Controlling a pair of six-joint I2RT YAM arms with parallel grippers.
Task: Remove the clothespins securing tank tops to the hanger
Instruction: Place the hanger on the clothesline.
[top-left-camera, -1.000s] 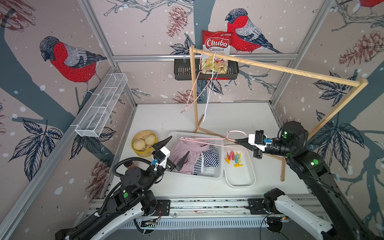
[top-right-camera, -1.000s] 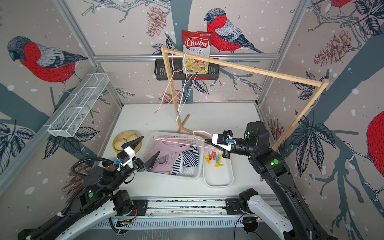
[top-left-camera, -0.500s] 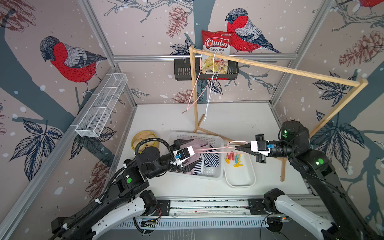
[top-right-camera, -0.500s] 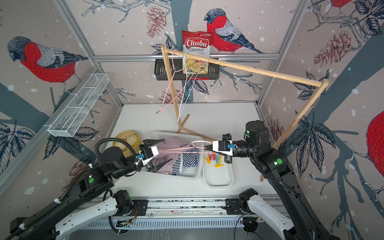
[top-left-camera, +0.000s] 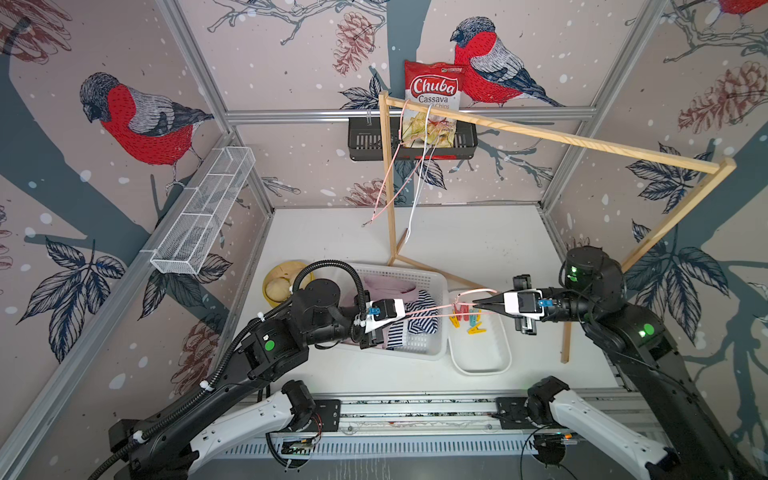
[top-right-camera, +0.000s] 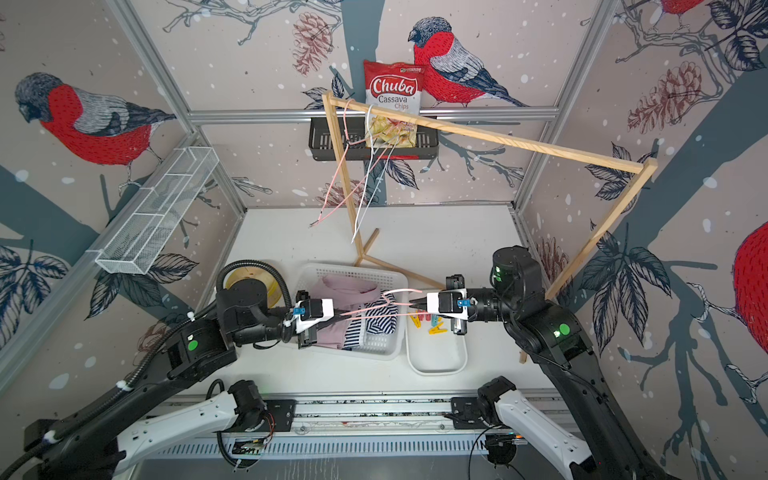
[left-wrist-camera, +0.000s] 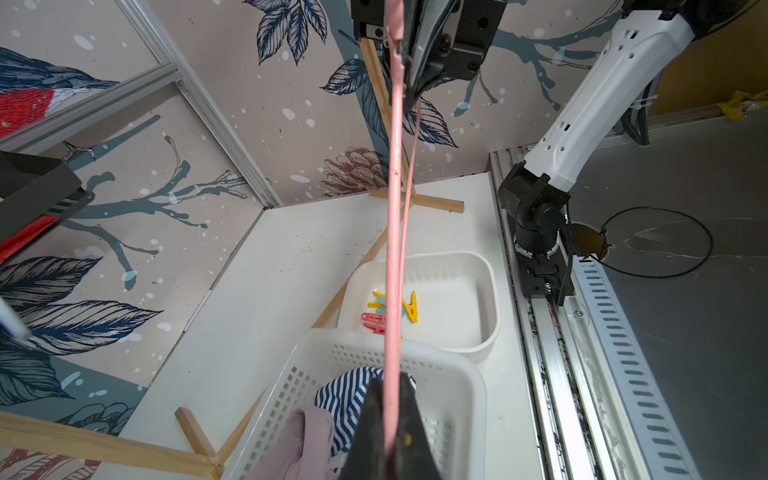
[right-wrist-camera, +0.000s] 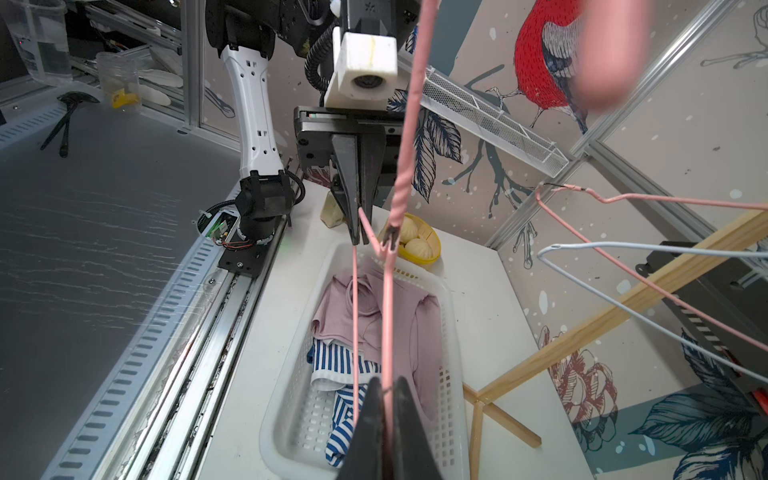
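— Closing on the pink wire hanger (left-wrist-camera: 394, 208), the left gripper (left-wrist-camera: 390, 382) goes from wide open to fingers (left-wrist-camera: 411, 424) pinched tight on one end.

— And the right gripper (right-wrist-camera: 386, 384)?

— Unchanged: clamped shut on the other end, so the bare hanger spans between both arms above the white basket (top-left-camera: 432, 353).

— Meaning?

— Probably nothing is left to unpin. The tank tops (right-wrist-camera: 417, 324) lie in the basket, and the clothespins (left-wrist-camera: 372, 318) sit in the white tray (top-left-camera: 482, 365) beside it.

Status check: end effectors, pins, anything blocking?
Left end effector and right end effector both shut on pink hanger. Clothespins in white tray; tank tops in basket. No obstruction seen.
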